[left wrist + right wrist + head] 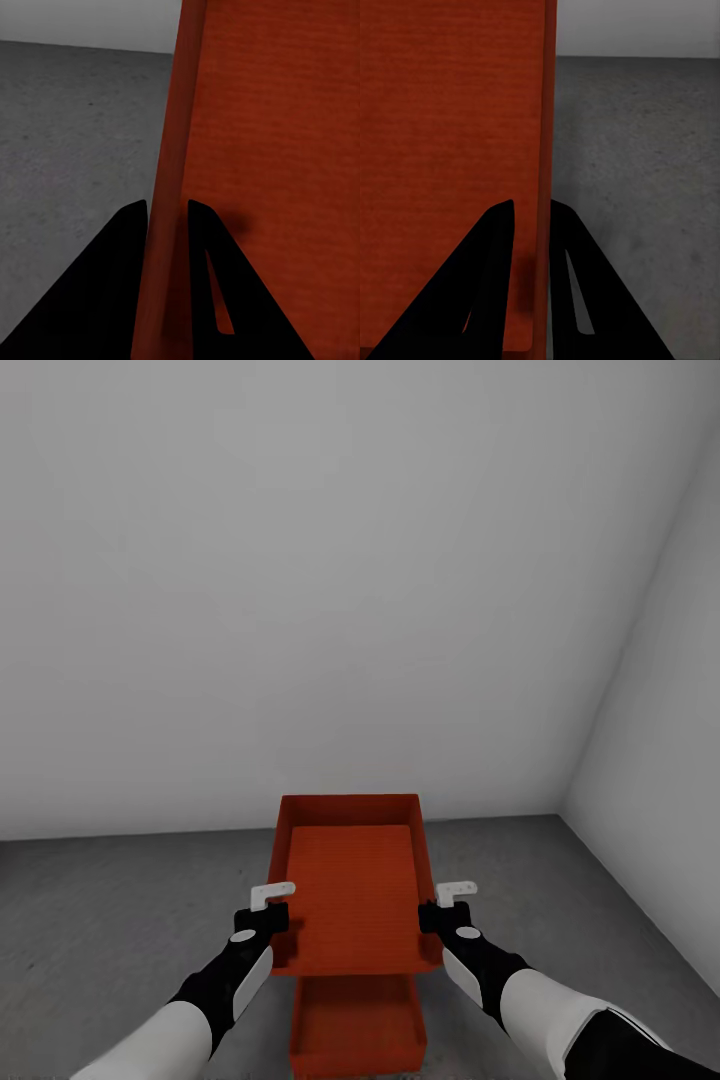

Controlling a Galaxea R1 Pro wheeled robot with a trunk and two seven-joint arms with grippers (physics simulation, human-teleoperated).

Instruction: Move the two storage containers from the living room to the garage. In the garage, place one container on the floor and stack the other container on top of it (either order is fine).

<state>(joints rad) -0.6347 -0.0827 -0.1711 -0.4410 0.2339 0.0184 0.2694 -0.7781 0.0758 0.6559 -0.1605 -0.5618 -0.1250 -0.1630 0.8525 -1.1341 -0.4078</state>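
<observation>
An orange-red storage container point(352, 890) hangs in the air in front of me, held by both arms. My left gripper point(270, 913) is shut on its left wall point(169, 187), one finger on each side. On the opposite side, my right gripper point(437, 910) is shut on the right wall point(546, 150) the same way. A second orange-red storage container point(357, 1025) rests on the dark grey concrete floor point(110, 920) below the held one and nearer to me, partly hidden under it.
A plain white wall point(300, 610) rises straight ahead, and another white wall point(670, 760) closes the right side, meeting it in a corner. Grey floor spreads out to the left and right of the containers.
</observation>
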